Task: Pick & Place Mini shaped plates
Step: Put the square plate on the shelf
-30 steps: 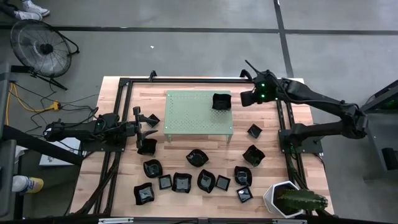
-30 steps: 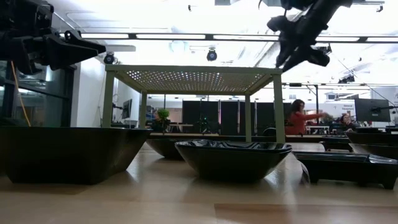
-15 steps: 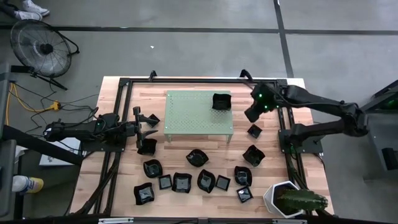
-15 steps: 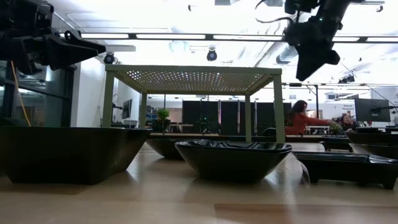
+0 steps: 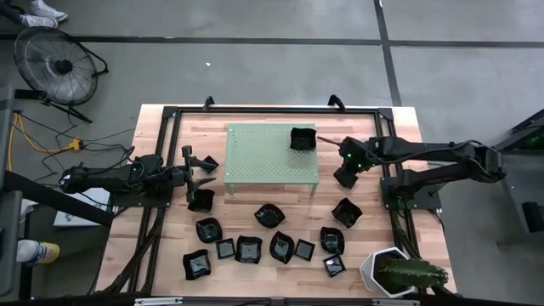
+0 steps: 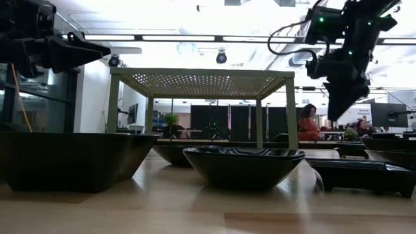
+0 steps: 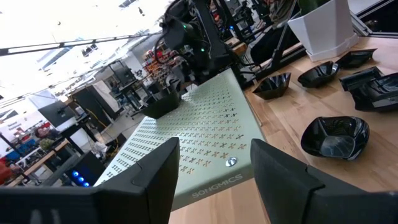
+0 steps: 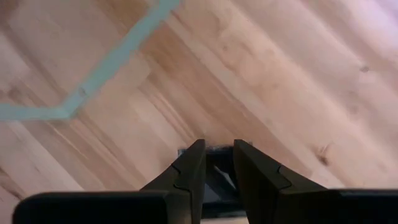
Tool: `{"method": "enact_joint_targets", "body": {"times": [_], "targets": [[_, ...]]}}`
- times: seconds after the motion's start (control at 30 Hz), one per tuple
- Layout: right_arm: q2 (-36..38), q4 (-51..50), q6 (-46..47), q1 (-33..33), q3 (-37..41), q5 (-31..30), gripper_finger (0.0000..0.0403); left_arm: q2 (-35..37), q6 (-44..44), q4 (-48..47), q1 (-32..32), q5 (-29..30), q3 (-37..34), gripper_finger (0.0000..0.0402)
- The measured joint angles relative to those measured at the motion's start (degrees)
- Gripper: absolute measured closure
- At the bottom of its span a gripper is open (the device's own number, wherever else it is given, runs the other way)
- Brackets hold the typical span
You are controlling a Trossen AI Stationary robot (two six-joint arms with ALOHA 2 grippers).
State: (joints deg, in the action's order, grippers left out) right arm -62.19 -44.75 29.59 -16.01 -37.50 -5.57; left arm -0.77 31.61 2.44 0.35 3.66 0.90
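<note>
**Right arm low over a plate beside the stand, pick in hand**

Closest to me, along the front of the table (image 5: 425,183), lies the loose cluster of mini shaped plates (image 5: 281,246), black and glossy, with the white plant pot (image 5: 381,268) at the front right corner. None of these is being touched.

A little farther in, the right gripper (image 5: 345,174) hangs low over the wood just beside the right end of the green perforated stand (image 5: 263,157). In its wrist view a small dark plate (image 8: 217,163) sits directly in the gripper's line, with bare boards beyond it. The gripper has not closed on that plate. One more plate (image 5: 346,211) lies just in front of it, apart.

At the table's left side the left gripper (image 5: 204,170) waits with its fingers (image 7: 168,168) about half open and nothing between them, looking across at the stand.

Farthest back, a single square plate (image 5: 303,138) rests on the stand's far right corner.

My read is that this is the pick stage of one more cycle, with a single plate placed and the bulk of the plates not yet moved. The next move calls for a firm pinch on the rim, a straight lift clear of the stand's edge, then a carry onto a free part of its top.
</note>
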Motion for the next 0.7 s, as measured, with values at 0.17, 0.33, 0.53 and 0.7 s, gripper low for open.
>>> {"method": "enact_joint_targets", "body": {"times": [0.17, 0.33, 0.53, 0.7], "targets": [[0.0, 0.3, -0.3, 0.0, 0.1, 0.1, 0.0324, 0.0, 0.0, 0.0, 0.0, 0.0, 0.0, 0.0208], [0.0, -1.7, 0.3, 1.9, 0.1, -0.5, 0.0324, 0.0, 0.0, 0.0, 0.0, 0.0, 0.0, 0.0208], [0.0, -4.2, 6.6, 6.4, 0.1, -3.1, 0.0324, 0.0, 0.0, 0.0, 0.0, 0.0, 0.0, 0.0208], [-1.6, -4.8, 8.9, 10.3, 0.1, -2.9, 0.0324, 0.0, 0.0, 0.0, 0.0, 0.0, 0.0, 0.0208]]}}
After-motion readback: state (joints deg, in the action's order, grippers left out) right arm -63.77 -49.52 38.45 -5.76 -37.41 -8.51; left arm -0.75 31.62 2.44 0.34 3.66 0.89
